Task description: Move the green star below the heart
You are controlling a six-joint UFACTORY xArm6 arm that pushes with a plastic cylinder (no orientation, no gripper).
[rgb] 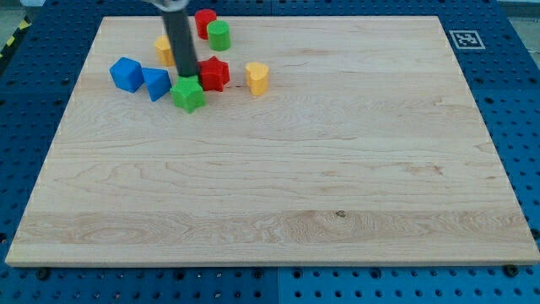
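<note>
The green star (189, 95) lies at the upper left of the wooden board (270, 169). The yellow heart (257, 78) lies to its right, a little higher, with the red star (214, 74) between them. My tip (187, 77) is at the green star's top edge, touching or nearly touching it, just left of the red star. The rod rises toward the view's top and hides part of a yellow block (164, 50).
A blue block (126, 73) and a blue triangular block (156, 83) lie left of the green star. A red block (205, 21) and a green cylinder (219, 35) stand near the board's top edge. A marker tag (463, 39) sits at the top right corner.
</note>
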